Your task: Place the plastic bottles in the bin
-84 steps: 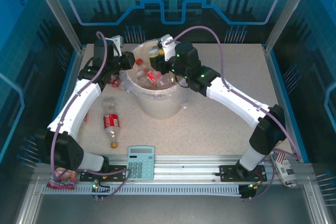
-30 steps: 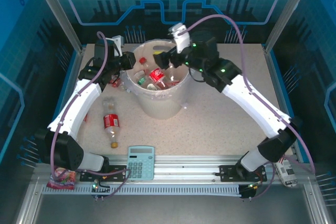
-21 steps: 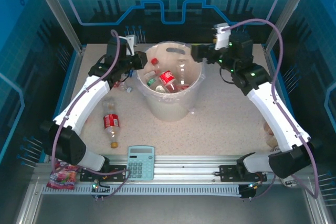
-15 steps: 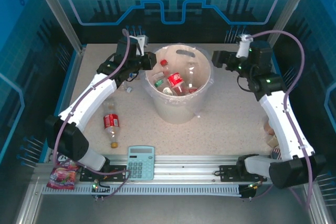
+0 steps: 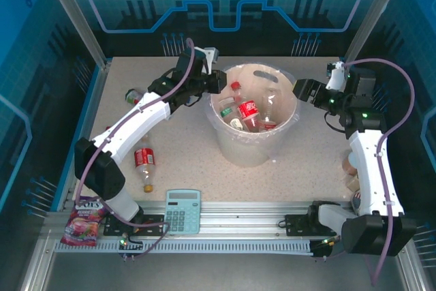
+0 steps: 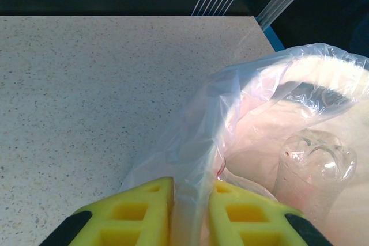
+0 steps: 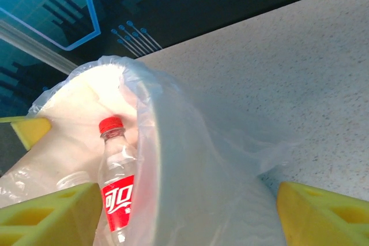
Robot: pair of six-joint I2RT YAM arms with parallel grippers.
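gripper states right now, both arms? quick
Left gripper: closed, pinching the rim of the bin.
Right gripper: open, jaws wide apart with the bin's rim between them, holding nothing.

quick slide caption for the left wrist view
Left end effector pinches the rim of the bin through the clear liner, clear bottle inside.
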